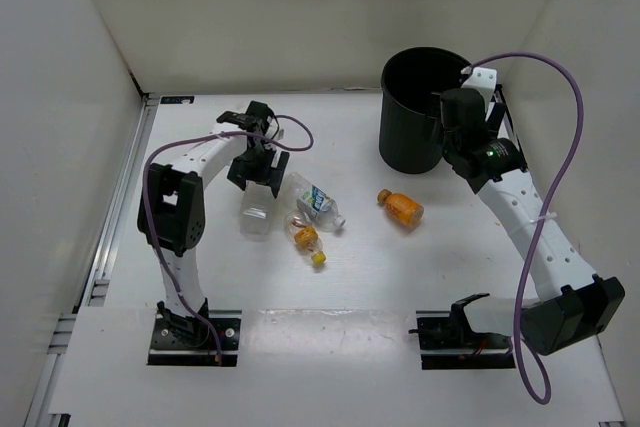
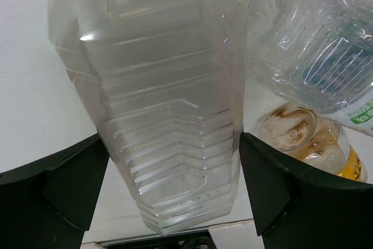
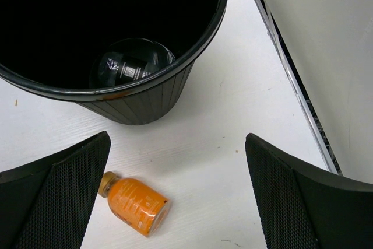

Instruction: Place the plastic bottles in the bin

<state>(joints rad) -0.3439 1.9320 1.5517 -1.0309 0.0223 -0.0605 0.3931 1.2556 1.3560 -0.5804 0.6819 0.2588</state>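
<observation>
My right pincer [image 3: 178, 138] hangs wide open and empty beside the rim of the bin [image 3: 192, 39]. One clear bottle [image 3: 131, 62] lies at the bin's bottom. The orange bottle [image 3: 135, 205] lies on the desk [image 3: 221, 115] below this pincer, outside the bin. My left pincer [image 2: 175, 144] straddles a ribbed bottle [image 2: 157, 74]; I cannot tell whether it grips.

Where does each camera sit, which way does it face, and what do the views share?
Top external: above and behind the bases, looking down on table, bin and both whole arms.
Left wrist: on the left arm, looking down between its jaws, which flank a clear ribbed bottle.
Right wrist: on the right arm, looking down past its open jaws at the bin's rim.
Shared: the orange bottle, in top external and right wrist.
</observation>
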